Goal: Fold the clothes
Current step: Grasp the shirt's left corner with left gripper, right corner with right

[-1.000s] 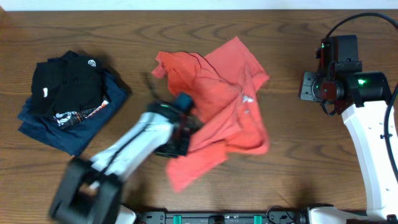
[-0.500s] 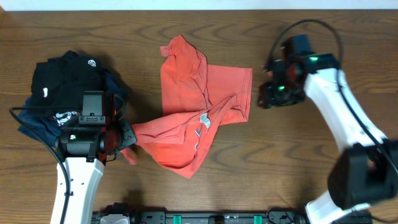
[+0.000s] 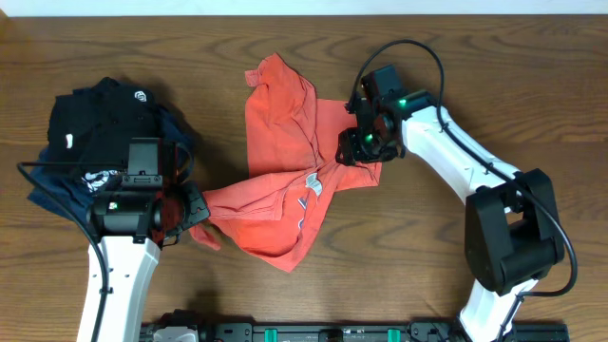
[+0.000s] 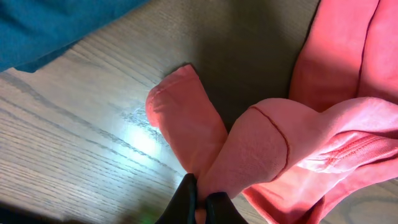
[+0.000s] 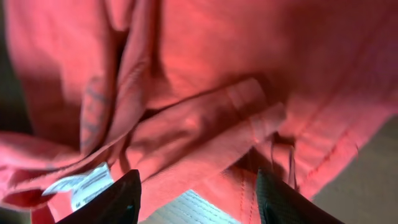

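The coral-red T-shirt lies crumpled, inside out, in the middle of the table, its white label showing. My left gripper is shut on a sleeve end at the shirt's left tip; the left wrist view shows the pinched cloth between the jaws. My right gripper is open, low over the shirt's right edge. In the right wrist view its jaws straddle a folded hem, and the label shows at lower left.
A black folded garment with white logos lies on a navy-blue folded garment at the left, just above my left arm. A strip of the blue garment shows in the left wrist view. Bare wood table lies elsewhere.
My right arm has swung left from beside the shirt and come down onto its right edge. My left gripper still holds the sleeve and has moved left and up. The shirt has shifted left.
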You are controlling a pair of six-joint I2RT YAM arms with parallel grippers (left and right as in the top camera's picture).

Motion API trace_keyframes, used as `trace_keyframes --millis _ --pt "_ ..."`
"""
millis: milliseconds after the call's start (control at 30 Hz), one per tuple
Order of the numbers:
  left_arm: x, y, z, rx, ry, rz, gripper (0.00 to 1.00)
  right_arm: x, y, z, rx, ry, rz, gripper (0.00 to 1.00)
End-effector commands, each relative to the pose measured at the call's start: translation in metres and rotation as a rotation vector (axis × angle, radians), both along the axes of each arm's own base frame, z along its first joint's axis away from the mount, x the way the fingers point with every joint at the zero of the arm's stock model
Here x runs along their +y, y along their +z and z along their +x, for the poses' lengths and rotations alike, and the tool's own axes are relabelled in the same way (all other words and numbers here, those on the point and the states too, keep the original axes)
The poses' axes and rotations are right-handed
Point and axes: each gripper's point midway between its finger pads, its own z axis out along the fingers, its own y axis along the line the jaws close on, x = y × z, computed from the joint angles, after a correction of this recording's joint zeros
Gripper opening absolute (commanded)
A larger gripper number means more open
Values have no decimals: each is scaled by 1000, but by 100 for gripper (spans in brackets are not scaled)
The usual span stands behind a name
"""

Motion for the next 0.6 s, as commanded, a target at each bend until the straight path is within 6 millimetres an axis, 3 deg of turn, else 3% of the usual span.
trace_keyframes --millis 0,400,467,500,533,567 --pt "2 1 1 0 11 3 6 -4 -13 -2 54 -143 -60 57" --pt "2 1 1 0 11 3 6 4 -29 10 52 -239 -54 52" --pt "2 1 1 0 11 3 6 3 -29 13 43 -267 -61 40" --pt "2 1 0 1 11 3 6 2 -29 15 40 -275 -63 29" --pt "2 1 0 1 11 3 6 1 -29 15 37 -277 -69 11" --pt "2 1 0 1 11 3 6 0 -30 15 34 -278 -73 1"
